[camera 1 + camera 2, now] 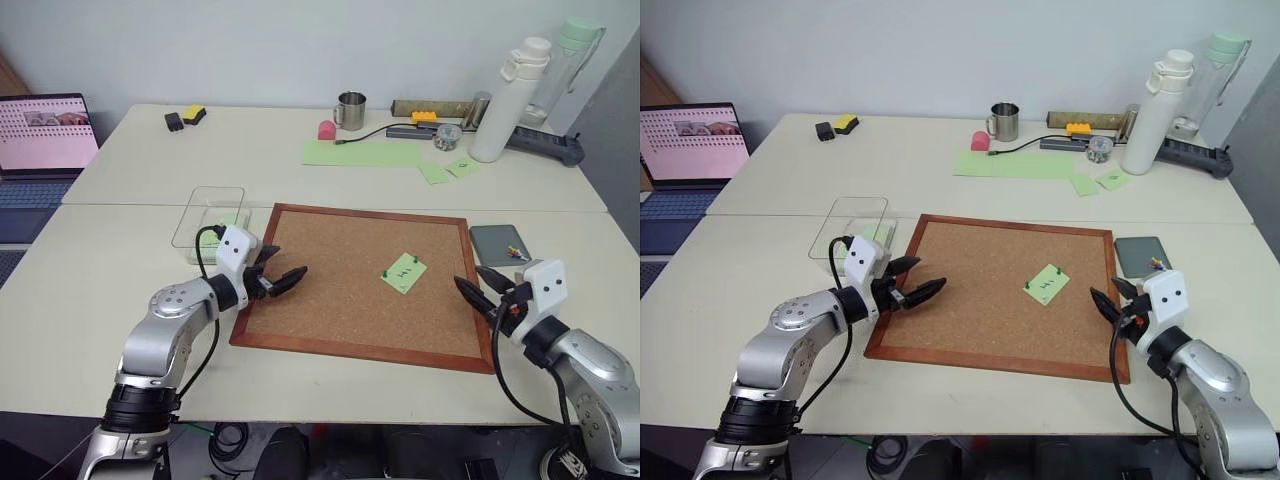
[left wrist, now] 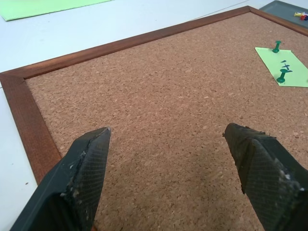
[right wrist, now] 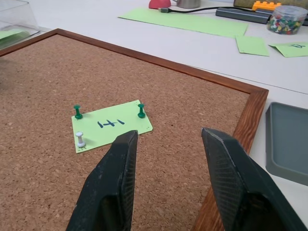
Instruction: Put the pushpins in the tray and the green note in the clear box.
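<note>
The green note (image 1: 404,272), marked with dark handwriting, lies pinned on the right half of the corkboard (image 1: 330,290). Two green pushpins (image 3: 141,110) hold its far corners and a white pin (image 3: 80,139) holds a near corner. The dark grey tray (image 1: 495,240) sits just right of the board with a few coloured pins at its near corner. The clear box (image 1: 210,215) stands off the board's left far corner with a green slip inside. My left gripper (image 1: 291,262) hovers open over the board's left edge. My right gripper (image 1: 468,275) is open at the right edge, facing the note, nothing between its fingers.
A laptop stands off the table's left side; on the far table stand a metal mug (image 1: 350,110), a white bottle (image 1: 510,100), a jar of pins (image 1: 447,136), a long green sheet (image 1: 365,152) and a power strip (image 1: 545,145). Green slips (image 3: 252,44) lie beyond the board.
</note>
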Controlling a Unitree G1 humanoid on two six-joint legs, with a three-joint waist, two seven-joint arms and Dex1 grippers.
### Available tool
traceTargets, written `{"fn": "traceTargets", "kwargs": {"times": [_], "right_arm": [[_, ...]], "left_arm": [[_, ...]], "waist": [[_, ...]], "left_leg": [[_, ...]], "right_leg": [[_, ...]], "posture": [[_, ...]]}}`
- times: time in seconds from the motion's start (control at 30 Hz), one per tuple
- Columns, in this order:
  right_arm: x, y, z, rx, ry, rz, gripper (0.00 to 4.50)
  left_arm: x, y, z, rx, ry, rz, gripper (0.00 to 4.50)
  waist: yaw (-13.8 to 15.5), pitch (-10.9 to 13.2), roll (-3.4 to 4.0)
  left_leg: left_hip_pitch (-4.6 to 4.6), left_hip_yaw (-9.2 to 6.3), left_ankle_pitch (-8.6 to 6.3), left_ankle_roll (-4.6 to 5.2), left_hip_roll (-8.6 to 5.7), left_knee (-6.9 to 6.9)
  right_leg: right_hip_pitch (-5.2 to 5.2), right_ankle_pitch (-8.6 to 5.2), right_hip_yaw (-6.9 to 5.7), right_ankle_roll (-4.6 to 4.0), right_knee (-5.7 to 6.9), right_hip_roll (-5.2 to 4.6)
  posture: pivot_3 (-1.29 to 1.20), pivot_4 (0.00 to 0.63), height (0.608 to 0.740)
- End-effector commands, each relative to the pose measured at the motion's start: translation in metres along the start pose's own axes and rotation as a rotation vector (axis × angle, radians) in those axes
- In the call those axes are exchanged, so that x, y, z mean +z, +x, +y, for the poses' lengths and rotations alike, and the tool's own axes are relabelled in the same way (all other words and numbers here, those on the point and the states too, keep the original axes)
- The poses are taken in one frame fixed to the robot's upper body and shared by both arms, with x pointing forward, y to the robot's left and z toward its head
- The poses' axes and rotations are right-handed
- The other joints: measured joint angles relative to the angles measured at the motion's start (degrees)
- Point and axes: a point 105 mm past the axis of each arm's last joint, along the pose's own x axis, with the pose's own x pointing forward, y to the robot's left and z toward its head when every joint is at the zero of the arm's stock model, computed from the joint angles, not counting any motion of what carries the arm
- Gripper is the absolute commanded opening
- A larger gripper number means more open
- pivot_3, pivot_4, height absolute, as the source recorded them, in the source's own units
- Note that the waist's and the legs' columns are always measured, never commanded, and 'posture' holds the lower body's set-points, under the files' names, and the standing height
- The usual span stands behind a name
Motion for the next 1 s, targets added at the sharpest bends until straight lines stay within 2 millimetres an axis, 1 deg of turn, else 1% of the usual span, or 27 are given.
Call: {"fn": "traceTargets", "kwargs": {"times": [0.03, 0.17, 0.3, 0.53, 0.57, 0.63, 0.7, 0.73, 1.0], "right_arm": [[0.017, 0.000, 0.005, 0.019, -0.030, -0.051, 2.19], [0.022, 0.001, 0.007, 0.022, -0.030, -0.054, 2.19], [0.028, 0.003, 0.005, 0.012, -0.031, -0.062, 2.19], [0.033, 0.003, 0.006, 0.013, -0.016, -0.067, 2.19], [0.034, 0.001, 0.007, 0.016, -0.007, -0.069, 2.51], [0.034, -0.001, 0.006, 0.017, -0.005, -0.066, 2.77], [0.033, -0.002, 0.007, 0.014, -0.012, -0.057, 3.31], [0.033, -0.002, 0.007, 0.018, -0.015, -0.054, 3.46], [0.032, -0.003, 0.006, 0.011, -0.023, -0.051, 3.46]], "left_arm": [[0.008, -0.001, 0.001, -0.006, 0.014, -0.015, 4.01], [0.009, -0.001, 0.001, -0.012, 0.009, -0.018, 4.01], [0.011, -0.002, 0.004, 0.000, 0.012, -0.020, 4.01], [0.012, 0.000, 0.005, -0.001, 0.037, -0.017, 4.01], [0.012, 0.000, 0.005, -0.001, 0.037, -0.018, 4.03], [0.012, 0.001, 0.002, -0.012, 0.037, -0.015, 4.03], [0.010, 0.003, 0.000, -0.024, 0.046, -0.008, 4.03], [0.010, 0.004, 0.000, -0.028, 0.049, -0.006, 4.03], [0.021, 0.008, -0.003, -0.086, 0.048, -0.044, 4.03]], "waist": [[0.0, 0.0, 0.00], [0.0, 0.0, 0.00], [0.0, 0.0, 0.00], [0.0, 0.0, 0.00], [0.0, 0.0, 0.00], [0.0, 0.0, 0.00], [0.0, 0.0, 0.00], [0.0, 0.0, 0.00], [0.0, 0.0, 0.00]], "left_leg": [[0.00, 0.00, 0.00, 0.00, 0.00, 0.00], [0.00, 0.00, 0.00, 0.00, 0.00, 0.00], [0.00, 0.00, 0.00, 0.00, 0.00, 0.00], [0.00, 0.00, 0.00, 0.00, 0.00, 0.00], [0.00, 0.00, 0.00, 0.00, 0.00, 0.00], [0.00, -0.01, 0.00, 0.00, 0.00, 0.00], [0.00, 0.00, 0.00, 0.00, 0.00, 0.00], [0.00, 0.00, 0.00, 0.00, 0.00, 0.00], [0.00, 0.00, 0.00, 0.00, 0.00, 0.00]], "right_leg": [[0.00, 0.00, 0.00, 0.00, 0.00, 0.00], [0.00, 0.00, 0.01, 0.00, 0.00, 0.00], [0.00, 0.00, 0.00, 0.00, 0.00, 0.00], [0.00, 0.00, 0.00, 0.00, 0.00, 0.00], [0.00, 0.00, 0.00, 0.00, 0.00, 0.00], [0.00, 0.00, -0.01, 0.00, 0.00, 0.00], [0.00, 0.00, 0.00, 0.00, 0.00, 0.00], [0.00, 0.00, 0.00, 0.00, 0.00, 0.00], [0.00, 0.00, -0.01, 0.00, 0.00, 0.00]], "posture": [[0.00, 0.150, 0.740], [0.00, 0.150, 0.740], [0.00, 0.150, 0.740], [0.00, 0.150, 0.740], [0.00, 0.150, 0.740], [0.00, 0.150, 0.740], [0.00, 0.150, 0.740], [0.00, 0.150, 0.740], [0.00, 0.150, 0.740]]}}
